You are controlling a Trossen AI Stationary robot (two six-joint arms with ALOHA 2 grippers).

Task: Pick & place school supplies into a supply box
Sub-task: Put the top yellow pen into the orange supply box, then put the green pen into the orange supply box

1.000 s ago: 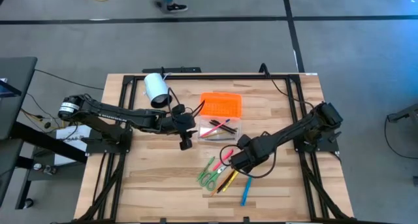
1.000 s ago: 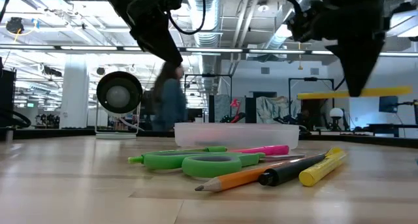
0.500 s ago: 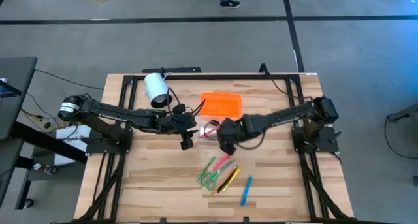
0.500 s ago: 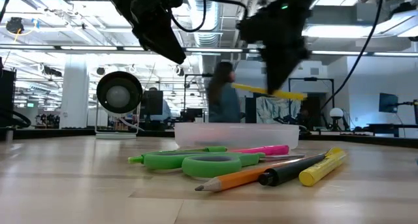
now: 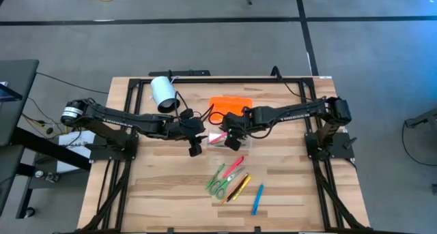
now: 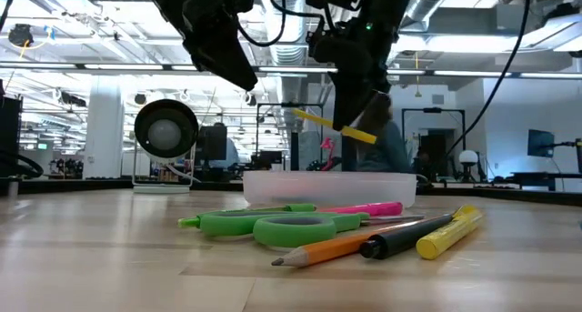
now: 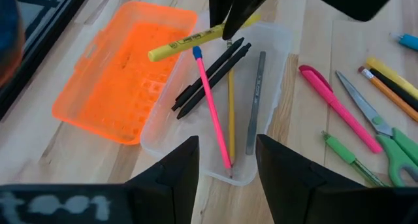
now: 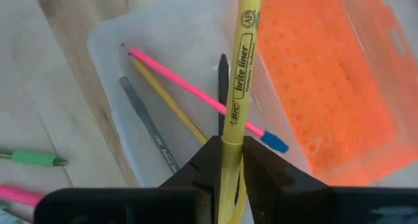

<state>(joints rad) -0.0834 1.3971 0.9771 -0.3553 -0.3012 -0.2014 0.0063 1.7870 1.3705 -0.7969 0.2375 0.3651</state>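
The supply box is a clear tray (image 5: pixel 240 142) with its orange lid (image 5: pixel 231 109) lying open beside it. In the tray lie a pink pencil (image 7: pixel 212 110), a yellow pencil, a grey pen and two black pens. My right gripper (image 5: pixel 234 132) hangs above the tray, shut on a yellow highlighter (image 6: pixel 318 121). My left gripper (image 5: pixel 194 149) waits open just left of the tray, with nothing between its fingers (image 7: pixel 225 178). Green scissors (image 5: pixel 218 185), a pink marker (image 5: pixel 235 167), a pencil, a yellow marker and a blue pen (image 5: pixel 257 198) lie on the table nearer the front. My right gripper pinches the yellow highlighter around its middle (image 8: pixel 232 144) between its two fingers, which come steeply from above. The rest of the highlighter (image 8: pixel 246 54) sticks out over the tray. It hangs slanted, clear of the tray and its contents.
A white cylinder (image 5: pixel 163 93) lies at the table's far left. Dark metal frames run along the table's left, right and far sides. Bare wood lies along the near edge and at the table's right.
My right gripper has carried the yellow highlighter from above the pile of loose supplies toward the far edge and the left, to above the tray, and has turned as it went. The highlighter, level before, now slants. My left gripper has kept still.
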